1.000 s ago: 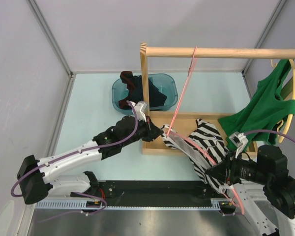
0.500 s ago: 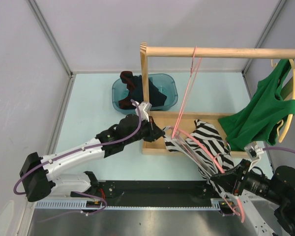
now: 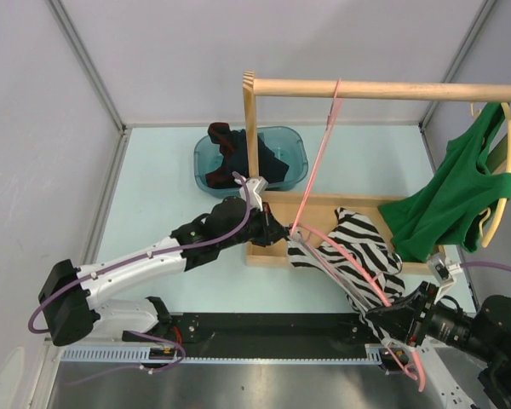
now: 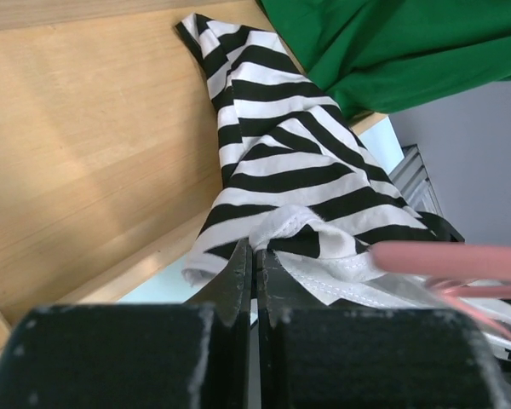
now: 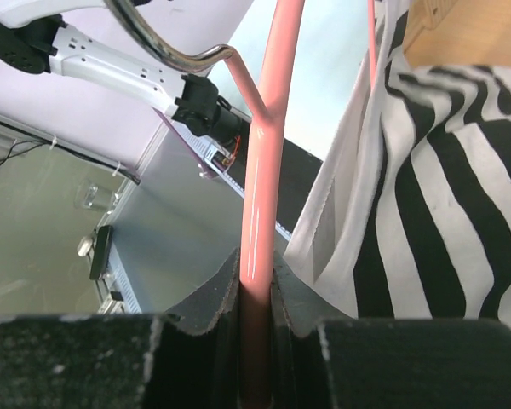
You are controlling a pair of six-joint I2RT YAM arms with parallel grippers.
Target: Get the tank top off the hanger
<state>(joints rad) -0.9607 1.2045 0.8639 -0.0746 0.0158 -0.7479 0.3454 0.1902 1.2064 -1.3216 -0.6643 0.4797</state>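
Now tank top (image 4: 272, 162) sits pinched between left fingers (image 4: 237, 285).

I'm working in a robotics lab test cell, not a home: blank grey panel walls (image 3: 153, 60) in metal framing box in a pale counter (image 3: 162, 196), a white robot arm (image 3: 128, 268) stands by a toothed rail (image 3: 264, 356), and the wooden rack (image 3: 375, 89), plastic tub (image 3: 291, 145) and striped tank top (image 3: 358, 243) look like staged props.
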